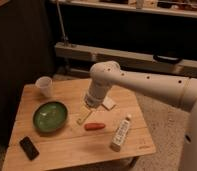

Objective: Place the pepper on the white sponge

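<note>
Dimly lit wooden worktop (72, 147), plank-grained. Nearest the front edge, dark flat slab (29, 147) at left, white bar-shaped bottle (121, 133) at right, dark markings too small to read. Farther in, pepper (94, 126) lying flat on bare wood, apart from the white sponge (109, 103) behind it. Green bowl (50, 116) at left. Claw (83, 116) low between bowl and pepper, open or closed impossible to tell. Pale cup (44, 86) toward the back corner. Beyond, dark wall and long low shelf (142, 57).
</note>
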Motion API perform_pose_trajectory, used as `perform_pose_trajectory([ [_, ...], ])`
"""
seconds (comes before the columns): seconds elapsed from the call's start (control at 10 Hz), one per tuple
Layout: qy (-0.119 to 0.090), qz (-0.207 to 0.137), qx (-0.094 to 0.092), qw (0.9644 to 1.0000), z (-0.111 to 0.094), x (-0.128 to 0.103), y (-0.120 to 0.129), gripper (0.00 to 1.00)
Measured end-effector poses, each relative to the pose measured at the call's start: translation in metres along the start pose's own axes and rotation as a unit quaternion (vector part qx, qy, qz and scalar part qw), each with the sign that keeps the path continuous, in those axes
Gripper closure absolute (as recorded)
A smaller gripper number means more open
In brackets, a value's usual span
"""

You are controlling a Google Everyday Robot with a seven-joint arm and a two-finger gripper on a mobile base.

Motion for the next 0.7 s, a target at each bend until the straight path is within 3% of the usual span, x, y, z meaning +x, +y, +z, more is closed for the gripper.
perform_pose_trajectory([
  [0.4,-0.002,-0.045,0.031,0.9985,0.020,0.000,-0.007,0.20],
  [0.7,0.002,-0.053,0.025,0.9983,0.041,0.000,-0.015,0.20],
])
